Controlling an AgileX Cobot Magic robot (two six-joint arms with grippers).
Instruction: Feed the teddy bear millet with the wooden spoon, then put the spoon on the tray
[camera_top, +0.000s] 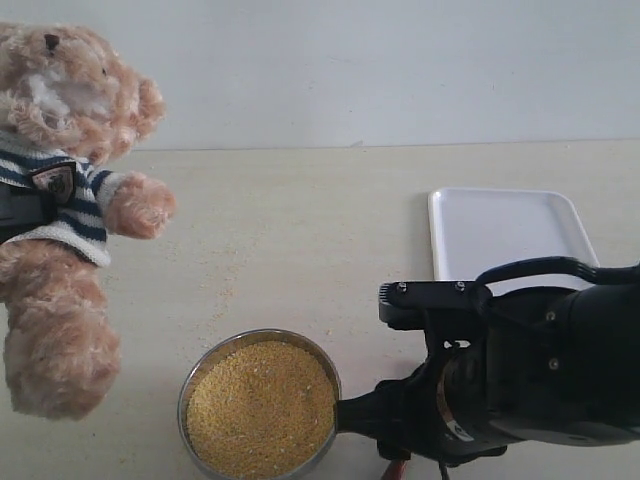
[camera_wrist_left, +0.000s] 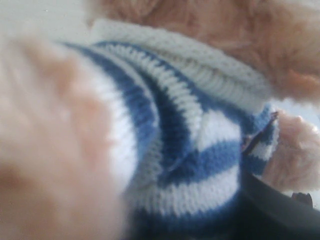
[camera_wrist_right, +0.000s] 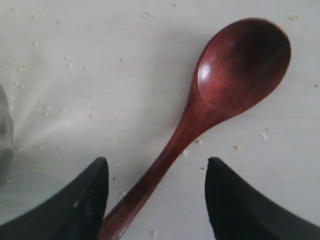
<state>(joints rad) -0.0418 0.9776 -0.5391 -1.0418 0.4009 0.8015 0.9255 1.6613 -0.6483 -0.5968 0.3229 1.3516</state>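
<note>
The teddy bear hangs upright in the air at the far left. My left gripper is shut on its striped torso, and up close the shirt fills the left wrist view beside one black finger. Millet fills a round metal bowl at the front. The wooden spoon lies flat on the table with its bowl empty. My right gripper hovers low over the handle, open, with a finger on either side and not touching it. The white tray lies at the back right with nothing on it.
Loose grains are scattered on the table between the bear and the bowl, and around the spoon. The right arm's black body stands just right of the bowl and hides the tray's front edge.
</note>
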